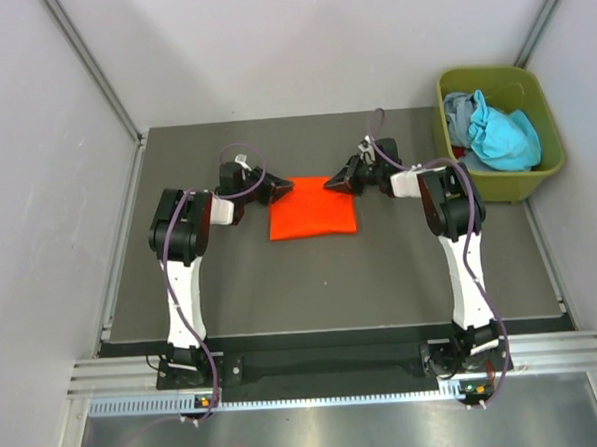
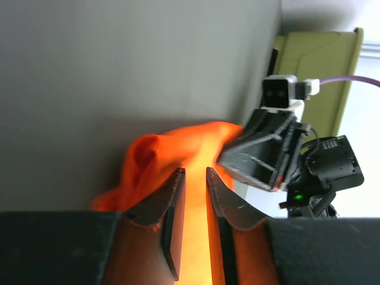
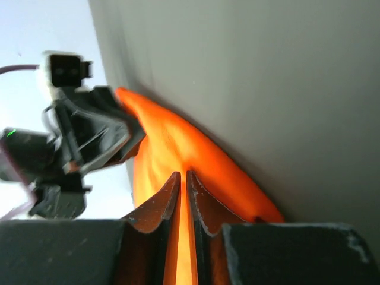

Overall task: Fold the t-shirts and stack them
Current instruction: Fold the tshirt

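A bright orange t-shirt (image 1: 313, 211) lies folded into a small rectangle in the middle of the dark table (image 1: 381, 269). My left gripper (image 1: 282, 187) is at its far left corner and my right gripper (image 1: 334, 183) at its far right corner, the two facing each other. In the left wrist view the left gripper (image 2: 195, 171) has its jaws a narrow gap apart, with the orange t-shirt (image 2: 148, 155) bunched just past them. In the right wrist view the right gripper (image 3: 183, 173) is pinched almost together on the orange t-shirt (image 3: 178, 139).
An olive-green bin (image 1: 537, 179) stands at the table's back right corner, holding a teal-blue t-shirt (image 1: 504, 133) and a grey t-shirt (image 1: 460, 108). Grey walls close in the table on the left, right and far sides.
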Robot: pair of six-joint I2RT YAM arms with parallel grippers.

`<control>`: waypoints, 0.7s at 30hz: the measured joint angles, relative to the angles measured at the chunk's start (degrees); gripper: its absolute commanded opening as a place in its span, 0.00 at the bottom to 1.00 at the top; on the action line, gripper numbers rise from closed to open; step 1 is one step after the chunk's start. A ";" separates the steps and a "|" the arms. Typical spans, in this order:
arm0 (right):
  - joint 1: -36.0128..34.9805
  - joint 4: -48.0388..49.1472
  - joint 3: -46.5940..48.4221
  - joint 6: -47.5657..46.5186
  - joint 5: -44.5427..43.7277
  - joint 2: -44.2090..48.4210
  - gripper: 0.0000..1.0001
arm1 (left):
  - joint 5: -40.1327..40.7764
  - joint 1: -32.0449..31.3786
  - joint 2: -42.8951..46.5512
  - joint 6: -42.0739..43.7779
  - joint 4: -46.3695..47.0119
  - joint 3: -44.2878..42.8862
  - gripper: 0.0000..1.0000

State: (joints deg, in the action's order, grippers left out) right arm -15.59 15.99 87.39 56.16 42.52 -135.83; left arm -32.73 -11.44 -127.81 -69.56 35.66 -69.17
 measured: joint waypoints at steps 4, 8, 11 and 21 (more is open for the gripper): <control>2.51 1.40 -0.79 -0.11 2.01 -0.63 0.11 | -2.01 2.01 -1.49 1.53 0.15 -0.17 0.26; 5.22 -3.26 1.03 -3.67 3.48 -0.63 0.13 | -3.26 2.97 -0.81 7.04 -5.46 -2.73 0.28; 6.49 -11.37 4.07 -8.83 3.17 -0.13 0.16 | -3.39 3.06 2.40 12.09 -13.53 -3.85 0.31; 5.88 -25.64 1.20 -18.21 0.57 15.65 0.21 | -2.60 0.02 21.07 16.92 -25.57 -3.06 0.32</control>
State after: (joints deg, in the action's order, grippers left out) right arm -9.72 -9.65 88.60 37.95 43.09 -120.18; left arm -35.33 -11.42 -106.74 -52.64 10.09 -72.23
